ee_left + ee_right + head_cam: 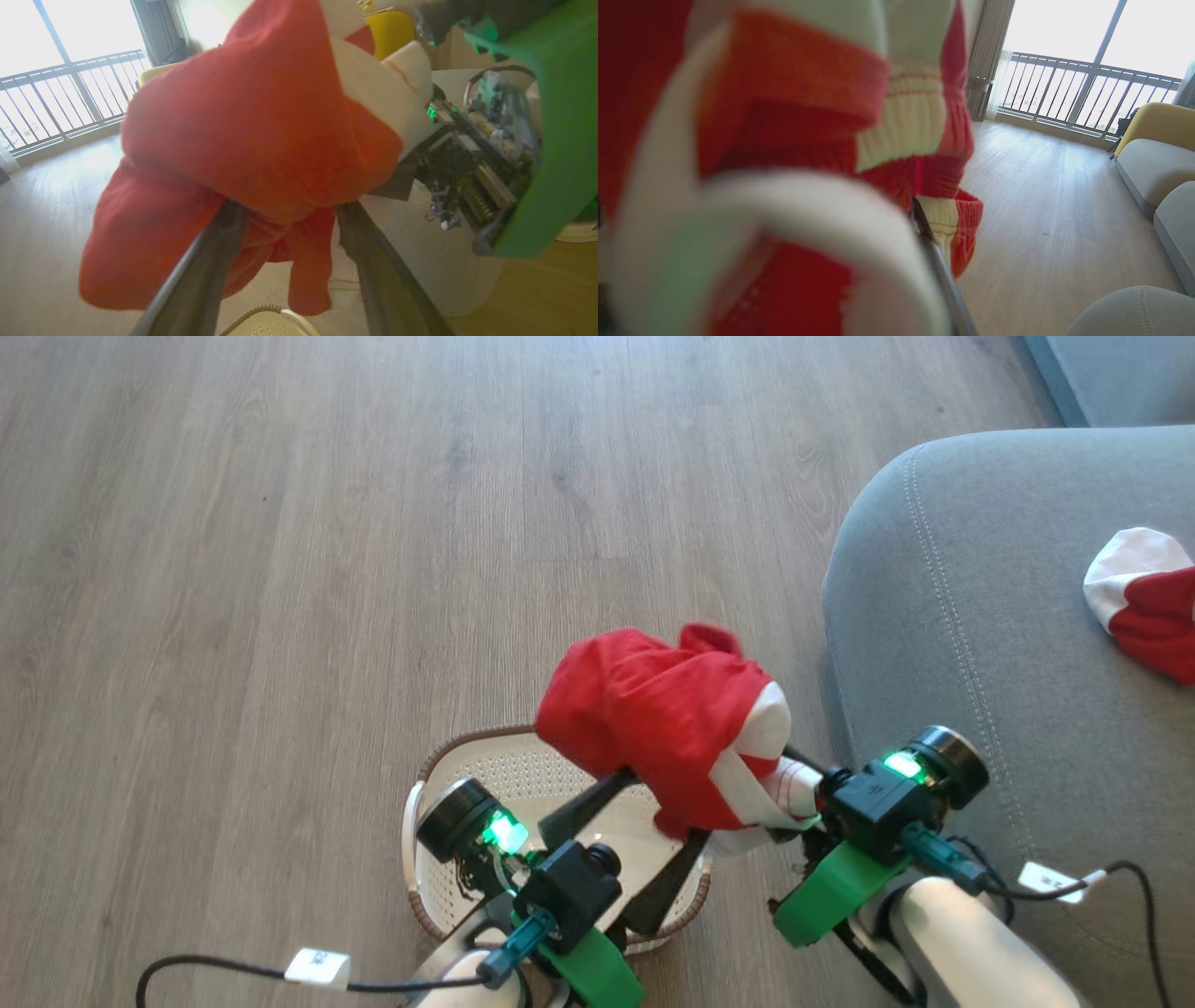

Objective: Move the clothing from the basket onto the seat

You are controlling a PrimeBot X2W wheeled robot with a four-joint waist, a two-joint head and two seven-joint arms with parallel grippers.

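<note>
Head view first: the soft red fabric garment (663, 719) with white panels and a striped cuff hangs bunched up in the air, just above the right end of the cream-white perforated plastic basket (439, 767) with the brown woven-look rim. The left pincer (661, 805) reaches over the basket with its two dark fingers spread apart, tips tucked under the cloth. The right pincer (795, 786), just right of the basket, is clamped on the garment's white, striped end. Further right of the basket is the big grey fabric-upholstered seat (980, 616), and a second red and white garment (1144, 607) lies on it, well apart from the basket. Everything stands on a grey-brown wood plank floor (280, 569).

The left wrist view gets what the head view can't: the left pincer (289, 211) from below, fingers wide, the red cloth (243, 121) draped over both tips and blocking most of the room. The basket's rim (266, 322) peeks in at the bottom, and the right arm's green mount (556, 140) is close by.

In the right wrist view, blurry red and white cloth (784, 140) sits right at the lens. One dark finger (941, 275) shows. Beyond are the floor, a balcony railing (1064, 88) and the seat's corner (1134, 312).
</note>
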